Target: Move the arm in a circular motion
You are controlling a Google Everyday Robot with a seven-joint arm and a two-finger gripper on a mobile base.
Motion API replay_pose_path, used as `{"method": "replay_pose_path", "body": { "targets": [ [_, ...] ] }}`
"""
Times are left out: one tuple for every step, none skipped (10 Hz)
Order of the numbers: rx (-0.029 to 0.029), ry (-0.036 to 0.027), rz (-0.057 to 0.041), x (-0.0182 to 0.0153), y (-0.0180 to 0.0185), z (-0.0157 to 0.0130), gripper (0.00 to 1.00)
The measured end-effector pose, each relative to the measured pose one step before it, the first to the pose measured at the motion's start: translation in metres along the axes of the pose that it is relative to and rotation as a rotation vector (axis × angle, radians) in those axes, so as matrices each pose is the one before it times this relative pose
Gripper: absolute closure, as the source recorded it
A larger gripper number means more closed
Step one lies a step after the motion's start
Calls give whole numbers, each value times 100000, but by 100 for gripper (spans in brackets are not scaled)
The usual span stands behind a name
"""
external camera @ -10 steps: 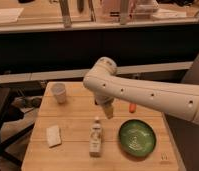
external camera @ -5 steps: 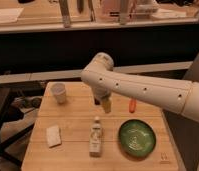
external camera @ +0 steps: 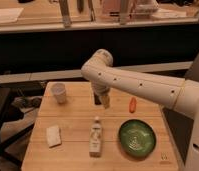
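The large white arm (external camera: 143, 87) with small dark dots reaches in from the right edge over the wooden table (external camera: 73, 155). Its rounded elbow (external camera: 99, 61) is above the table's far side. From there a short segment points down to the narrower cream tip, the gripper (external camera: 104, 101). The gripper hangs over the far middle of the table, above and behind a bottle (external camera: 96, 136), and holds nothing that I can see.
On the table are a white cup (external camera: 58, 92) at the far left, a white cloth (external camera: 53, 135) at the near left, a green bowl (external camera: 137, 137) at the near right and a small orange item (external camera: 132, 104) right of the gripper. A dark counter runs behind.
The arm's elbow and tip have shifted slightly up and to the left across the frames. The things on the table have not moved.
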Motion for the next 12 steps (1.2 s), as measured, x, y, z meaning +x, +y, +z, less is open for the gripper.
{"method": "replay_pose_path", "body": {
  "targets": [
    [-77, 8, 335, 149, 66, 182, 20],
    [420, -167, 1089, 428, -213, 240, 20],
    [238, 33, 795, 458, -392, 233, 20],
    [249, 118, 284, 435, -542, 277, 20],
    [219, -92, 88, 211, -305, 116, 20],
    [10, 67, 152, 140, 9, 48, 20],
    [102, -120, 698, 244, 77, -15, 20],
    [46, -154, 1174, 529, 115, 12, 20],
    [-53, -152, 1579, 1313, 162, 18, 20],
    [-197, -191, 995, 1166, 211, 23, 20],
    [118, -70, 579, 354, -93, -60, 20],
    [-89, -198, 86, -71, -40, -18, 20]
  ]
}}
